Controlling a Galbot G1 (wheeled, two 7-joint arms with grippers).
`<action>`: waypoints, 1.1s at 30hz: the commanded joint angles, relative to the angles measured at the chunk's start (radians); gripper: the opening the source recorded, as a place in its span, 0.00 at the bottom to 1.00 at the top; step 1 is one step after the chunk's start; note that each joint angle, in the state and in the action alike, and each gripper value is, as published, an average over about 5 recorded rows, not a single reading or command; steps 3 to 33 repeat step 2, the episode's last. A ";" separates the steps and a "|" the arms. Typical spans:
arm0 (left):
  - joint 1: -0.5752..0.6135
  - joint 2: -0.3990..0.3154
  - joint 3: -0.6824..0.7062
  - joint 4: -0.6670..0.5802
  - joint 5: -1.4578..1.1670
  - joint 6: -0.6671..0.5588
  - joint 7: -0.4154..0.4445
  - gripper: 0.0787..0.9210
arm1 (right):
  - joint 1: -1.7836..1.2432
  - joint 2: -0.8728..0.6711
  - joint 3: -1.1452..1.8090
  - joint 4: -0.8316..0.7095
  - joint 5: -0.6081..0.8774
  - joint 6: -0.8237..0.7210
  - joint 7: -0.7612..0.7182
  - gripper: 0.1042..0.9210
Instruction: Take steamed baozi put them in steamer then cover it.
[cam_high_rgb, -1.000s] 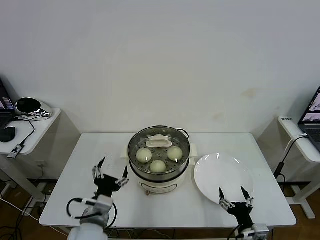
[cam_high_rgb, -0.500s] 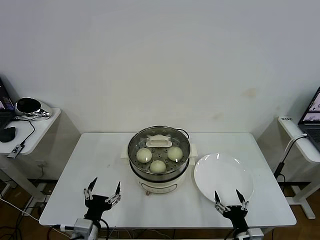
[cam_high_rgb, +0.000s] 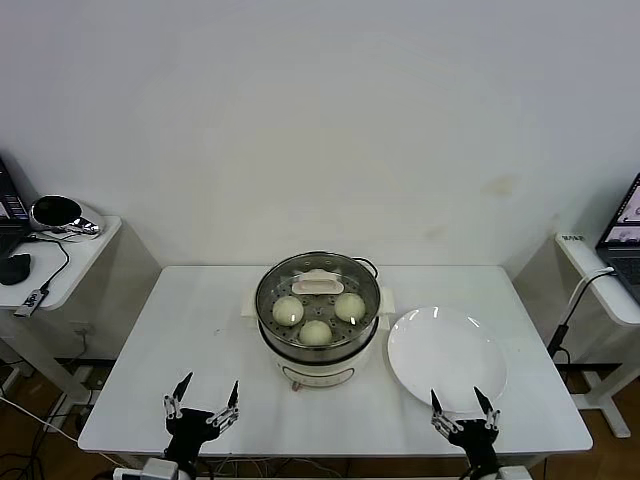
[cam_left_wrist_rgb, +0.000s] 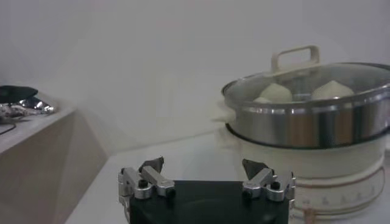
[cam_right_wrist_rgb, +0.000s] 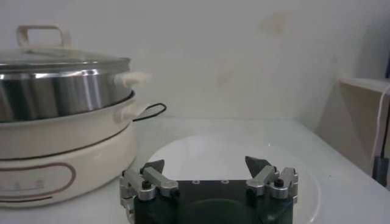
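Buns (cam_high_rgb: 315, 331) sit in the lidded steamer (cam_high_rgb: 318, 345). I see my left gripper (cam_high_rgb: 202, 405) and right gripper (cam_high_rgb: 463, 413) spread wide, holding nothing, at the table's (cam_high_rgb: 180, 330) near edge.

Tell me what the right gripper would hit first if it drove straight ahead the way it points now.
Probably nothing: the right gripper, fingers open and empty, points out over the white plate toward the back wall. The steamer sits off to its side. Depth is unclear.

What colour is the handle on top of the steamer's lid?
Cream-white. The lid handle shows best in the left wrist view, standing above the glass lid.
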 joint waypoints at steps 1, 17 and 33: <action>0.024 -0.006 -0.017 -0.005 -0.013 -0.020 0.016 0.88 | -0.025 0.018 0.009 0.026 -0.008 -0.002 -0.022 0.88; 0.022 -0.007 -0.018 -0.005 -0.014 -0.020 0.017 0.88 | -0.026 0.018 0.011 0.028 -0.009 -0.003 -0.022 0.88; 0.022 -0.007 -0.018 -0.005 -0.014 -0.020 0.017 0.88 | -0.026 0.018 0.011 0.028 -0.009 -0.003 -0.022 0.88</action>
